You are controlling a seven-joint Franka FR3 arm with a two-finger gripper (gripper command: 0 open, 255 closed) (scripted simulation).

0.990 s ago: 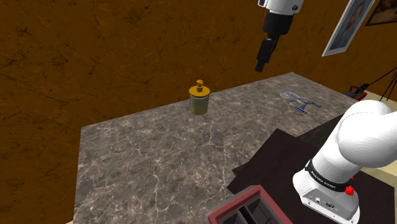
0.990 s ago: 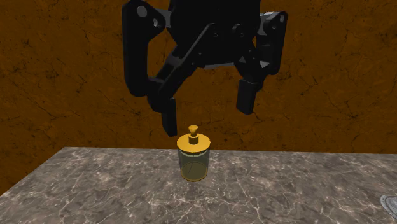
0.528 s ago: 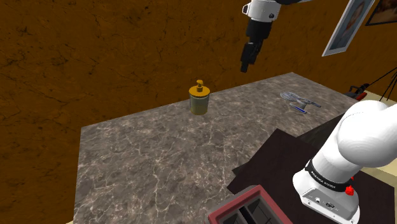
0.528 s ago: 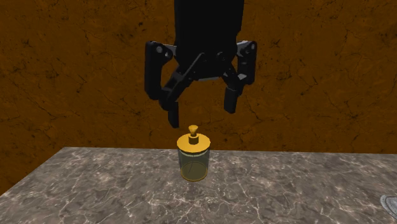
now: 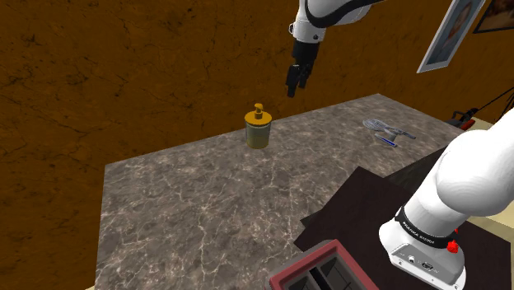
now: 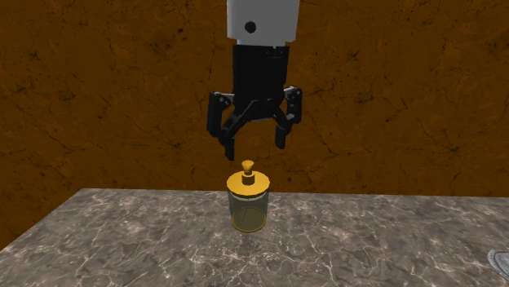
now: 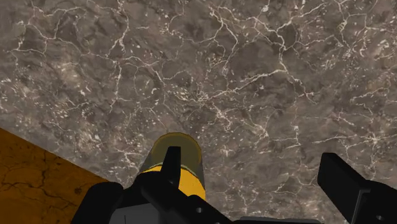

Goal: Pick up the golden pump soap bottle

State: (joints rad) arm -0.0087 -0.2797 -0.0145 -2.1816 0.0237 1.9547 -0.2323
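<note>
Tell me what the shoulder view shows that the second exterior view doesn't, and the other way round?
The shoulder view adds the white arm's base on its dark stand, a framed picture on the wall and a red-rimmed box. The second exterior view adds the gripper face-on, its fingers standing apart. Both share the golden pump soap bottle, the marbled tabletop and the brown wall.

Camera layout: three views over one marble counter (image 5: 206, 198).
Shoulder view looks down from beside the stand (image 5: 362, 198). Second exterior view sits low and close, facing the brown wall (image 6: 98, 81). Wrist view looks steeply down. All share the soap bottle (image 5: 258, 129).
</note>
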